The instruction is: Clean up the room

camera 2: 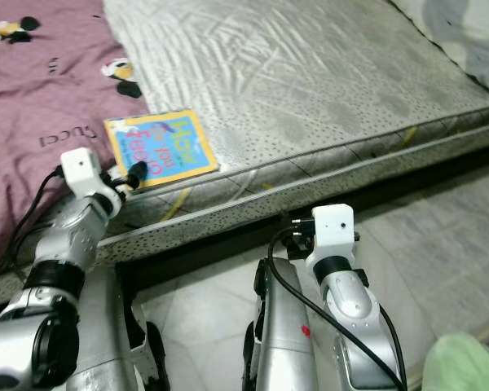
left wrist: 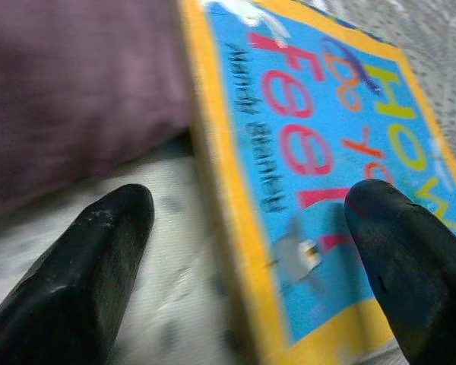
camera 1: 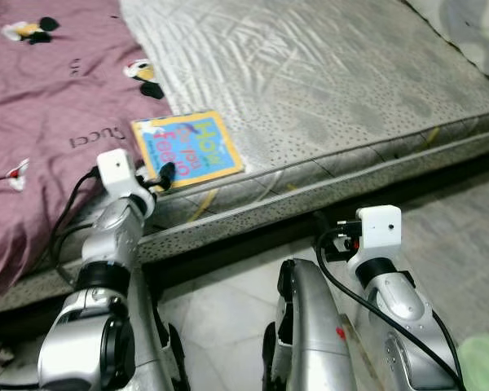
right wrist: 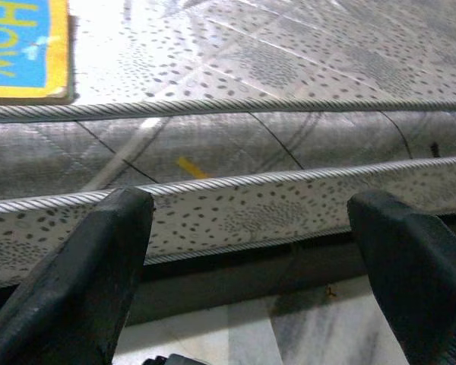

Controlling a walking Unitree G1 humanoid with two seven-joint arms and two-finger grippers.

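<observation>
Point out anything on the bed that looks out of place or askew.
A children's book lies loose on the bare mattress, lined up with the mattress edge and close to it, beside the purple blanket. The left hand is open with its fingers either side of the book's corner. Nothing looks spilled or damaged.

Book [camera 1: 187, 146] blue, yellow border; mattress [camera 1: 326, 90] grey, dark-speckled; blanket [camera 1: 41, 98] mauve, cartoon prints.

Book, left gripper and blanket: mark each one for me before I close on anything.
Book [camera 1: 187, 147], left eye view: middle of its blue cover.
Left gripper [left wrist: 247, 251], left wrist view: midway between the open fingertips, straddling the book's yellow edge.
Blanket [camera 1: 49, 98], left eye view: flat maroon area.
</observation>
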